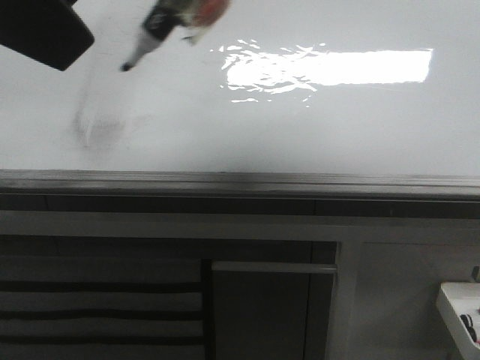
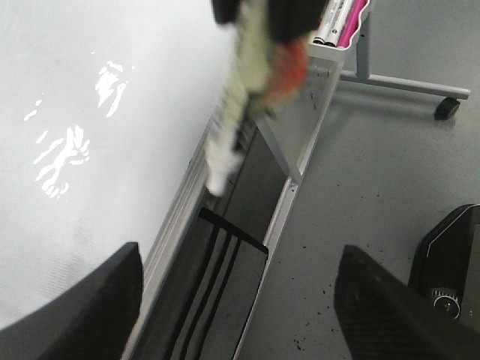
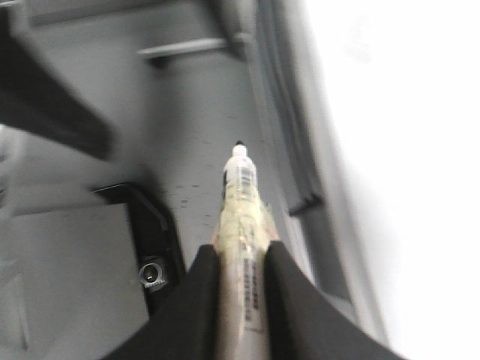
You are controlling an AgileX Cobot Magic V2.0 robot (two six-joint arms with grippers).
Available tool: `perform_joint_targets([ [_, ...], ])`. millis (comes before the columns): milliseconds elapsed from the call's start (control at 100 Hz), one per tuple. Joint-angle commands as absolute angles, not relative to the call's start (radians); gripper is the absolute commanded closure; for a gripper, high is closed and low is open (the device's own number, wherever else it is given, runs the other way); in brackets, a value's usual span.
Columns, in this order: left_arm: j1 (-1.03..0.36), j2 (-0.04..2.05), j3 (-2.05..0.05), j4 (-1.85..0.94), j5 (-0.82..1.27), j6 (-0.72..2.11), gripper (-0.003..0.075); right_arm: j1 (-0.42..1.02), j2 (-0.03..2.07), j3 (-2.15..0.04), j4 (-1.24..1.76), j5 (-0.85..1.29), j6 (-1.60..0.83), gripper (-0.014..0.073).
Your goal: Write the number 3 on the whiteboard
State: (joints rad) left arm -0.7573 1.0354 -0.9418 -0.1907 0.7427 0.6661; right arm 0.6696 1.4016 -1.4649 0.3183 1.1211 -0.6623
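The whiteboard (image 1: 300,127) is glossy white with a grey frame along its near edge and a bright light reflection (image 1: 330,67). No dark stroke of the number 3 shows on it, only a faint grey smudge (image 1: 94,124). My right gripper (image 3: 241,251) is shut on a marker (image 3: 240,195), whose dark tip (image 1: 125,67) is in the air, well clear of the board, at the upper left. The marker also shows in the left wrist view (image 2: 240,97). My left gripper (image 2: 240,307) is open and empty beside the board's edge. It appears as a dark shape (image 1: 45,34) at the top left.
A grey cabinet front with a handle bar (image 1: 274,267) runs below the board frame. A white tray (image 1: 461,315) sits at the lower right. A pink-edged tray of markers (image 2: 341,26) on a wheeled stand (image 2: 448,109) and a black base (image 2: 450,270) stand on the floor.
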Motion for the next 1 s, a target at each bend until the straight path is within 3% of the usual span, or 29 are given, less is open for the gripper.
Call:
perform_joint_targets([
  [0,-0.762,1.023,-0.973,-0.209,0.682,0.651,0.0227,0.63,1.321,-1.48,0.243,1.057,-0.519,0.065],
  [190,-0.715,1.015,-0.973,-0.269,0.687,0.589,0.0227,0.528,1.192,-1.323,0.236,0.909,-0.472,0.065],
  [550,-0.429,0.93,-0.905,-0.55,0.681,0.668,0.0227,0.261,1.008,-0.978,0.389,0.723,-0.45,0.065],
  [740,-0.374,0.819,-0.76,-0.605,0.606,0.726,0.0227,0.256,0.977,-0.877,0.469,0.583,-0.452,0.065],
  [990,-0.374,0.815,-0.75,-0.612,0.564,0.726,0.0227,0.347,1.058,-0.958,0.511,0.553,-0.464,0.065],
])
